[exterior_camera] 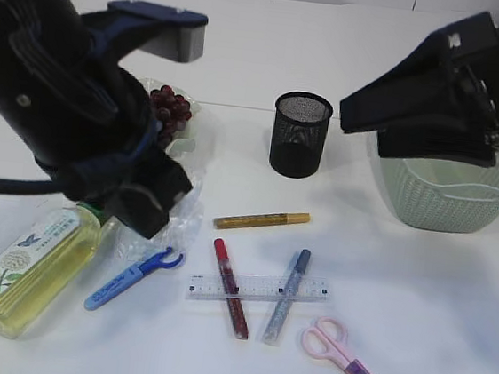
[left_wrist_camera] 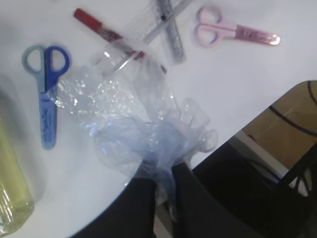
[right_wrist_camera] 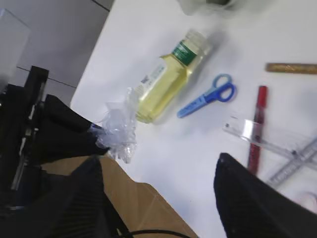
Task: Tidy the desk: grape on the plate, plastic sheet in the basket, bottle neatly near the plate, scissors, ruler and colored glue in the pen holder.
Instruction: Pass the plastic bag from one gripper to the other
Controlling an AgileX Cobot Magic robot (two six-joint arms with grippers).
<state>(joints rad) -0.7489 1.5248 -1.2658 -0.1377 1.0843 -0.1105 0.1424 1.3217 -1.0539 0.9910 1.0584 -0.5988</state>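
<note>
Table (exterior_camera: 400, 283): white top, everything below sits on it or hangs over it.
Landmark: the pen holder (exterior_camera: 300, 134), a black mesh cup standing upright near the middle of the far side.
Left arm (exterior_camera: 55, 86): big and dark, left of the pen holder and nearer the camera, reaching down over the bottle.
Right arm (exterior_camera: 457, 84): right of the pen holder, hanging above the basket.
Basket (exterior_camera: 449, 195): pale green woven tub, just right of the pen holder, under the right arm.
Bottle (exterior_camera: 31, 267): yellow liquid, green cap, lying on its side, well left and in front of the pen holder.
Plastic sheet (left_wrist_camera: 143, 124): clear and crumpled, bunched into the left gripper, lifted off the table left-front of the pen holder.
Left gripper (left_wrist_camera: 163, 188): jaws pinched together on the neck of the plastic sheet.
Right gripper (right_wrist_camera: 158, 198): dark fingers (right_wrist_camera: 247, 203) spread wide apart, nothing between them.
Plate (exterior_camera: 183, 140): mostly hidden, left of the pen holder.
Grape (exterior_camera: 170, 112): dark red bunch on the plate.
Ruler (exterior_camera: 258, 288): clear, lying flat in front of the pen holder, across the red and silver glue pens.
Pink scissors (exterior_camera: 351, 363): front and right of the pen holder, closest to the camera.
Blue scissors (exterior_camera: 133, 277): front-left of the pen holder, beside the bottle.
Gold glue pen (exterior_camera: 261, 219): straight in front of the pen holder.
Red glue pen (exterior_camera: 231, 288): under the ruler.
Silver glue pen (exterior_camera: 286, 296): under the ruler, right of the red one.
</note>
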